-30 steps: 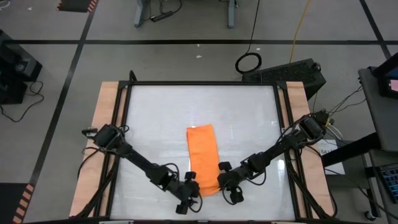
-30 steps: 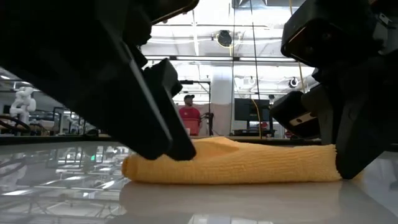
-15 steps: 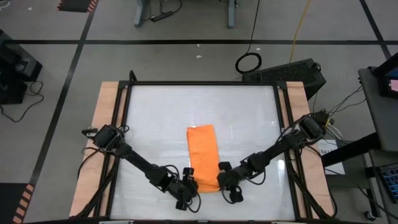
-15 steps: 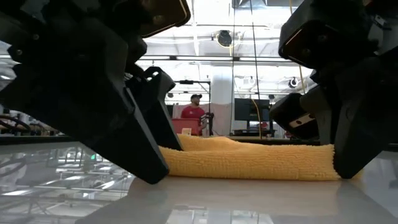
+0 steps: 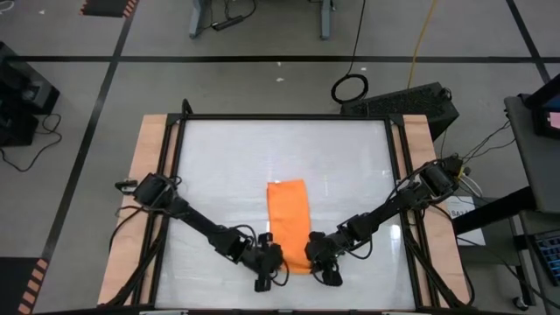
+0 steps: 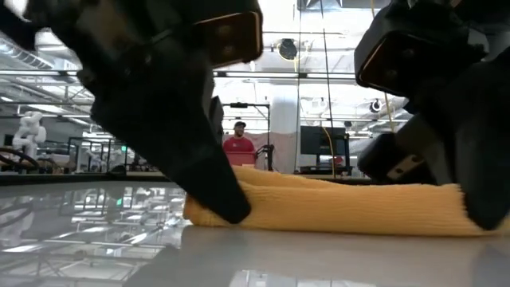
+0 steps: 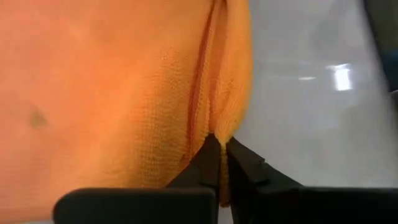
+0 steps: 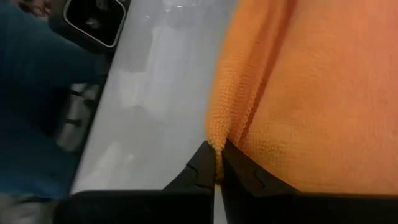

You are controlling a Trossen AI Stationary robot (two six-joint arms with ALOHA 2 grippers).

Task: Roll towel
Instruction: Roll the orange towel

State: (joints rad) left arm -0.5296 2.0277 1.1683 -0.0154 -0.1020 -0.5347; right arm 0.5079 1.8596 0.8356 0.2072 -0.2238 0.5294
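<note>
The bright-orange towel [image 5: 289, 223] lies flat on the white table as a long strip running from near to far. Its near end [image 6: 335, 209] shows in the low view as a thick band resting on the tabletop. My left gripper [image 5: 273, 262] sits at the towel's near left corner and is shut on it. My right gripper [image 5: 313, 260] sits at the near right corner, also shut on the cloth. Both arms reach in low from the table's sides. My left gripper pinches the towel's near left corner [image 7: 227, 124] between its two fingers, slanting down from the far left. The cloth bunches into a small ridge at the fingertips; how many layers, I cannot tell. The towel stays on the table. My right gripper pinches the towel's near right corner [image 8: 217, 134] between its two fingers, slanting down from the far right. The edge puckers where the fingers meet. The cloth rests on the table.
The table [image 5: 219, 166] has a black frame with wooden rails along its left and right sides. Bare tabletop lies beyond the towel's far end and on both sides. A person in red [image 6: 239, 147] stands far off in the room behind.
My left gripper has moved a little toward the table's far edge onto the towel's near left corner and shut on it. The towel's near left end has been nudged a little to the right.
</note>
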